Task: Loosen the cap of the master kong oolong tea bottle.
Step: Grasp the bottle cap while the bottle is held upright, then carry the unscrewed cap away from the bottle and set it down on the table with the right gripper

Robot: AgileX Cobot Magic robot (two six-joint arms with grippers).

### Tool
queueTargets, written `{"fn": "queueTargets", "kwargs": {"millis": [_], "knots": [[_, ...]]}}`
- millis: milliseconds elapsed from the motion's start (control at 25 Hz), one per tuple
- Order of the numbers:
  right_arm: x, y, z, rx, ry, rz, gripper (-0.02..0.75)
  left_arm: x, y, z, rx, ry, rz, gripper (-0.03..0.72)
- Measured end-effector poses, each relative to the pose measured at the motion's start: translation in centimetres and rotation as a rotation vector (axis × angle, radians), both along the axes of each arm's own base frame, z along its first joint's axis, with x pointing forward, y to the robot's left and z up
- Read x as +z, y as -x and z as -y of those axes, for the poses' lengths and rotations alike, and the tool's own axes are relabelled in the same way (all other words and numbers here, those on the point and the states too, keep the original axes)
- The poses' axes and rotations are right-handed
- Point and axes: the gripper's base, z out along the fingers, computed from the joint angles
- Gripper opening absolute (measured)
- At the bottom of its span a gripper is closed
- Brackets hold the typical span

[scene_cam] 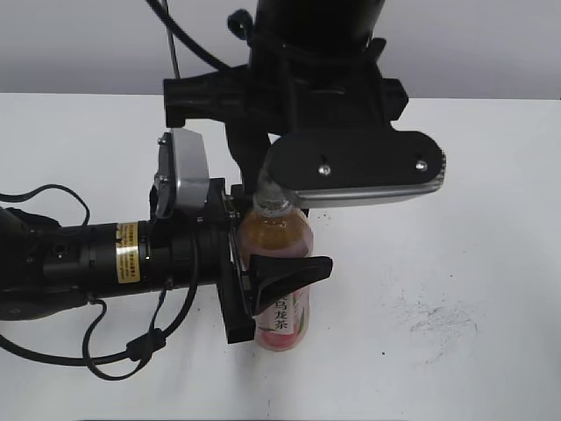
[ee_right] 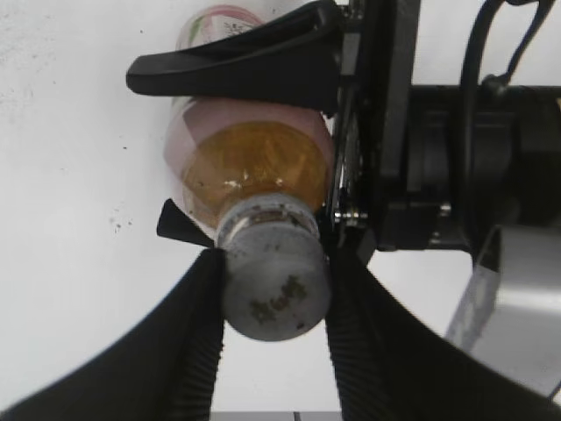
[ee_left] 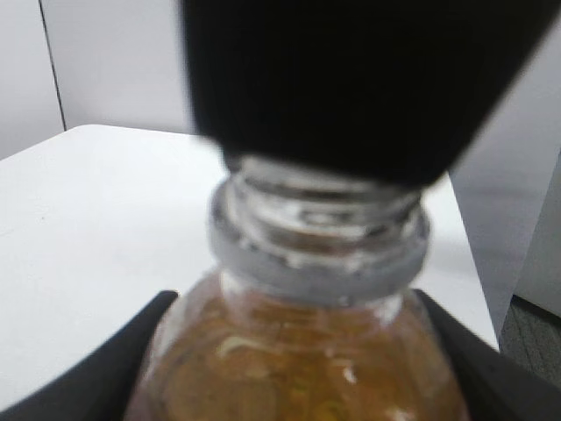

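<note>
Bottle (scene_cam: 279, 263) of amber tea upright on white table (scene_cam: 456, 263), clamped round its middle by left gripper (scene_cam: 282, 279). Behind and above, cap (ee_right: 273, 289) pinched between ribbed fingers (ee_right: 197, 342) of right gripper (ee_right: 273, 303), reaching down from overhead.

from my left wrist camera i'm looking straight at the neck of the master kong oolong tea bottle (ee_left: 307, 351), very close and a bit blurred. amber tea fills the shoulder, and a grey ring sits around the clear threaded neck. a large black shape (ee_left: 359, 79) covers the top of the neck, so i can't see the cap itself. the left gripper (ee_left: 298, 368) has its dark fingers (ee_left: 96, 368) pressed against both sides of the bottle's shoulder. behind lies the white table (ee_left: 96, 228).
</note>
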Motion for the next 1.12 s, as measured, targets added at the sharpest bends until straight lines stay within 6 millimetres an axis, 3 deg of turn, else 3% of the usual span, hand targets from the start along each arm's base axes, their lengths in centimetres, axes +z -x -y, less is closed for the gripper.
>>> {"fn": "queueTargets", "kwargs": {"millis": [320,520,680,880,1120], "knots": [[0.5,-0.3,0.1,-0.073,-0.008,0.033,0.27,0.0,-0.1,0.0,0.01,-0.001,-0.007,0.445],[0.7,-2.0,1.7,-0.456,-0.029,0.052,0.27,0.0,-0.1,0.0,0.01,-0.001,-0.007,0.445],[0.3,-4.3,4.9,-0.793,-0.067,0.006,0.27,0.0,-0.1,0.0,0.01,-0.001,-0.007,0.445],[-4.1,-6.0,9.3,-1.013,0.049,-0.093,0.27,0.0,-0.1,0.0,0.011,-0.001,-0.008,0.445],[-10.1,-5.6,11.4,-1.133,0.182,-0.292,0.27,0.0,-0.1,0.0,0.012,0.0,-0.008,0.445]]}}
